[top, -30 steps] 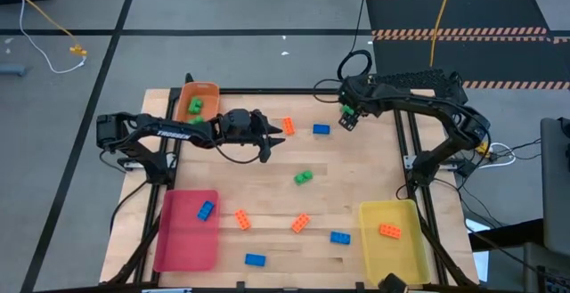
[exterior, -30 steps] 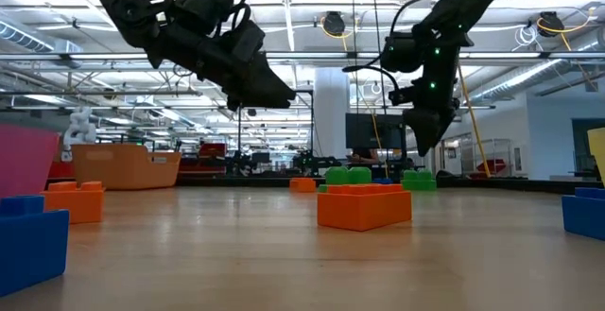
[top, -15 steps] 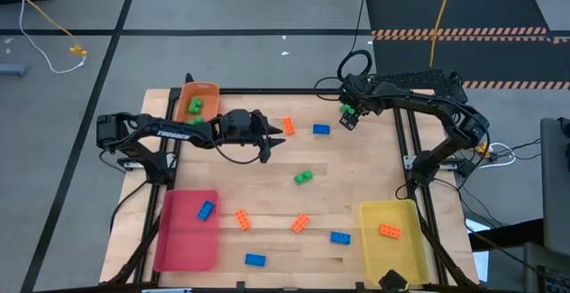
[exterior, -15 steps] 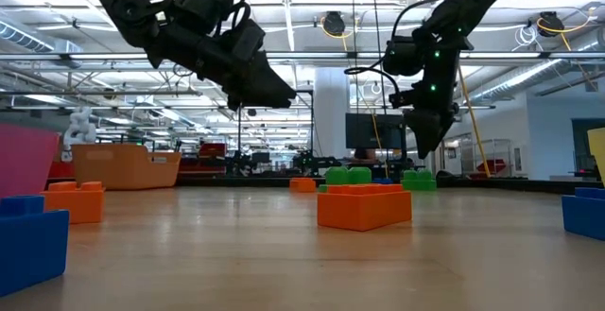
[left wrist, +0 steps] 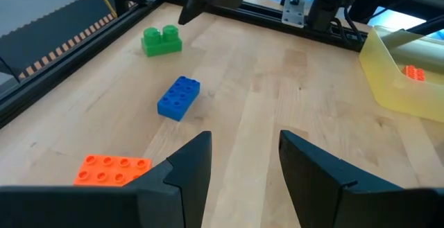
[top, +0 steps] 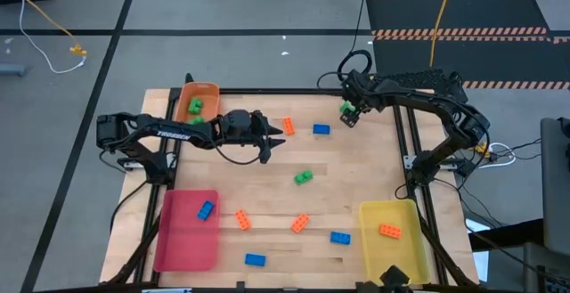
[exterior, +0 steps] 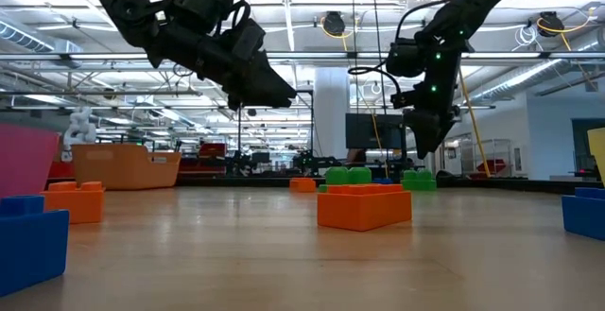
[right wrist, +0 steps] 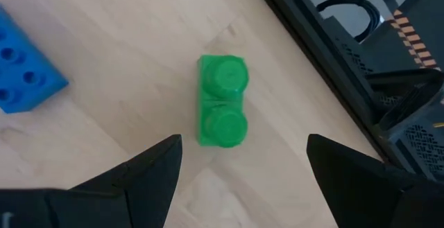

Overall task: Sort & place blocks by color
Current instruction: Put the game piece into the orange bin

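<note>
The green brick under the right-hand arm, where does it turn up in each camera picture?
High: green brick by the far edge.
Low: right of centre, far back.
Left wrist: near the frame.
Right wrist: centre, between open fingers.
Shared landmark: nearby blue brick.

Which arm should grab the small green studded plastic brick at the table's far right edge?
The right. Its pincer hangs open directly over that green brick, jaws either side. The left pincer is mid-table, nearer an orange brick.

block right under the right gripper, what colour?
Green: a two-stud block lying between the open right gripper's fingers. Right wrist view shows it best.
</note>
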Robot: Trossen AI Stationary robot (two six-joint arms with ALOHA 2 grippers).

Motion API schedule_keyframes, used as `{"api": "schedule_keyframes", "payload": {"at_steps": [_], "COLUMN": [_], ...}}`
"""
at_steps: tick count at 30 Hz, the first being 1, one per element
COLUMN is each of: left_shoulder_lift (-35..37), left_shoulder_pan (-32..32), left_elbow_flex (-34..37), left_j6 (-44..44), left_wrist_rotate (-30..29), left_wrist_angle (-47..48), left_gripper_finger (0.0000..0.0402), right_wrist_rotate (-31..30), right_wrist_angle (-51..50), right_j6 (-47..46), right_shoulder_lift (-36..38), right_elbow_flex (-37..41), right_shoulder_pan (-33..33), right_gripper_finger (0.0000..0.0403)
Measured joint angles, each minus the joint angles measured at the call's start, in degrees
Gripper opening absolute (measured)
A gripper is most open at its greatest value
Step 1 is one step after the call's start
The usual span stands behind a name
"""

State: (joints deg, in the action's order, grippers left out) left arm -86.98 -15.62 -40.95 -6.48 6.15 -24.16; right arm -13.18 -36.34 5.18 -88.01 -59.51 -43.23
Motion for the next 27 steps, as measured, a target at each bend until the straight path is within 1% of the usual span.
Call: {"api": "schedule_keyframes", "payload": {"at_steps": [5,11,13,20,27], "left_shoulder_lift": [0.0,0.0,0.0,0.0,0.0], "left_shoulder_pan": [0.0,0.0,0.0,0.0,0.0], "left_elbow_flex": [0.0,0.0,0.0,0.0,-0.1], "left_j6": [0.0,-0.1,-0.2,-0.4,-0.7], "left_wrist_rotate": [0.0,0.0,0.0,0.0,0.0], "left_wrist_angle": [-0.1,-0.2,-0.2,-0.1,-0.1], "left_gripper_finger": [0.0170,0.0170,0.0170,0.0170,0.0170], "right_wrist_rotate": [1.5,1.7,2.9,2.9,2.8], "right_wrist_angle": [0.8,3.9,3.7,3.1,3.2], "right_j6": [-0.4,0.4,0.5,1.6,2.4], "right_shoulder_lift": [0.0,-0.4,-1.5,-7.7,-9.4], "right_elbow_flex": [0.0,0.0,0.0,0.0,0.0], "right_shoulder_pan": [-1.0,-1.7,-2.2,-2.6,-2.6], "right_gripper_finger": [0.0306,0.0306,0.0306,0.0306,0.0304]}}
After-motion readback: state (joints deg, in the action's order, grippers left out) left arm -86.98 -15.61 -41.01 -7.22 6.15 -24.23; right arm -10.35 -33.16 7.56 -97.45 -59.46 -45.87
